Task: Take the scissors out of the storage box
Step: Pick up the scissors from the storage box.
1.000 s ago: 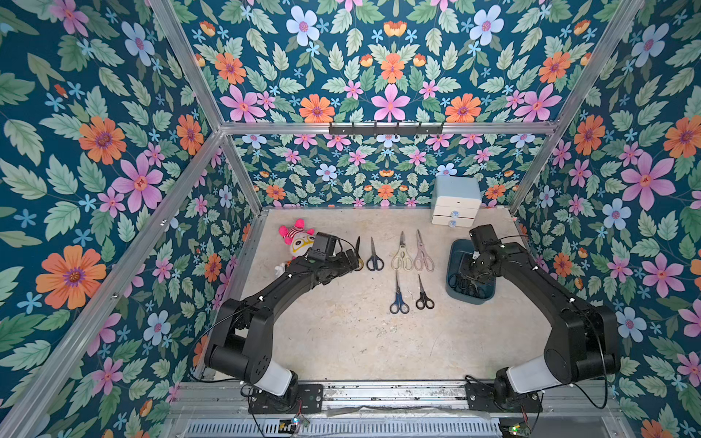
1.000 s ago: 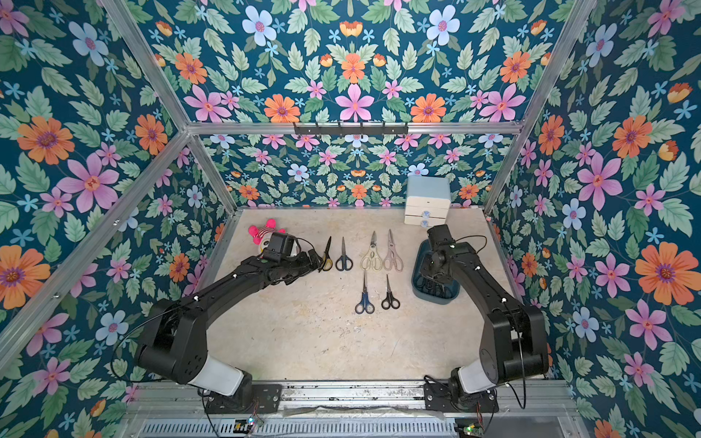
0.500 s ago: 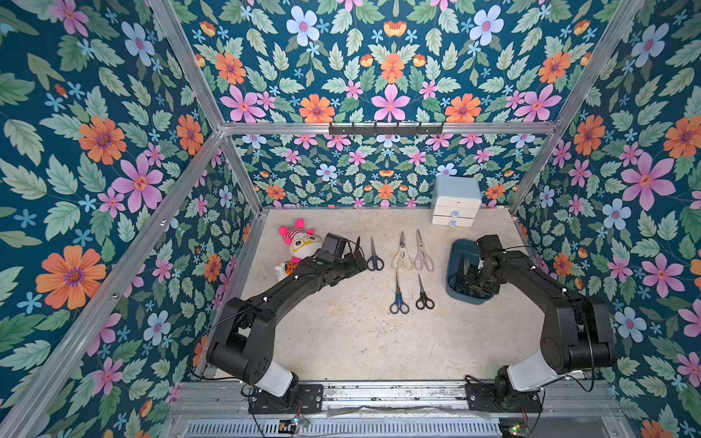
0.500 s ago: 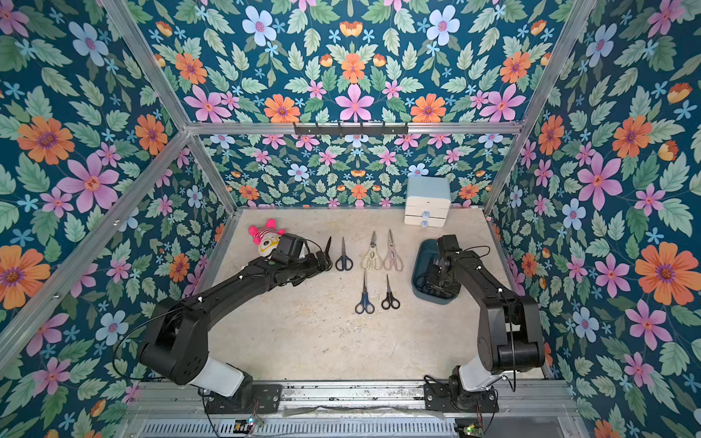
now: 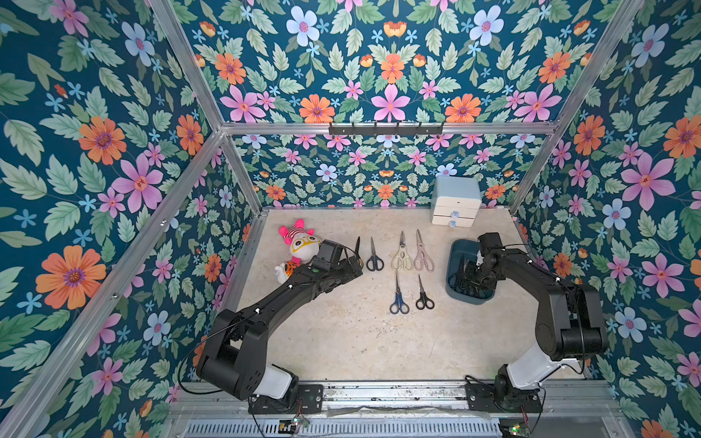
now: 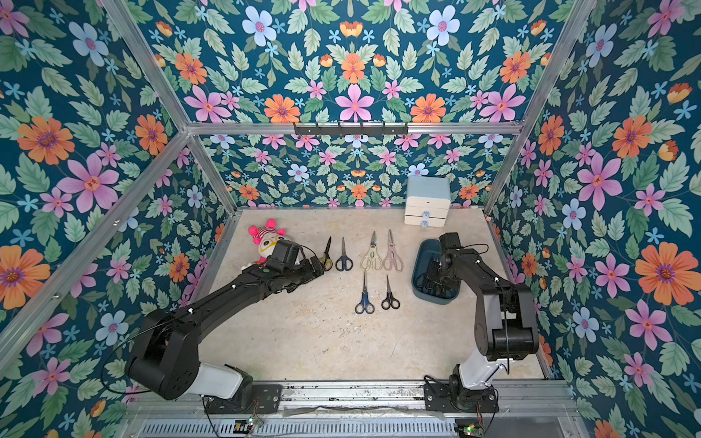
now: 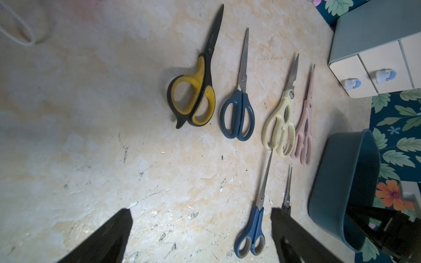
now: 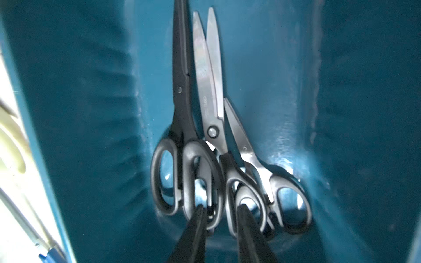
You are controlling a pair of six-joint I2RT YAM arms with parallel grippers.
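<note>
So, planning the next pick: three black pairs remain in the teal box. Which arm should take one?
Right. The right gripper is down inside the storage box, its fingers straddling the handles of the black scissors. The left gripper hangs open over the table by the laid-out pairs, outside the box.

Nine pairs of scissors in all. Six lie on the table [image 5: 341, 341]: one yellow-black pair [image 7: 198, 75], one far dark-blue pair [image 7: 242, 91], one near dark-blue pair [image 7: 257, 218], one cream shears [image 7: 283, 113], one pale-pink shears [image 7: 306, 113] and one small black pair [image 5: 422, 292]. Three lie in the single storage box [image 5: 453, 258]: one all-black pair [image 8: 181, 91], one long steel-bladed pair [image 8: 213, 131], one shorter steel-bladed pair [image 8: 245, 148]. There is also one three-drawer cabinet [image 5: 455, 189] and one plush toy [image 5: 301, 242].
</note>
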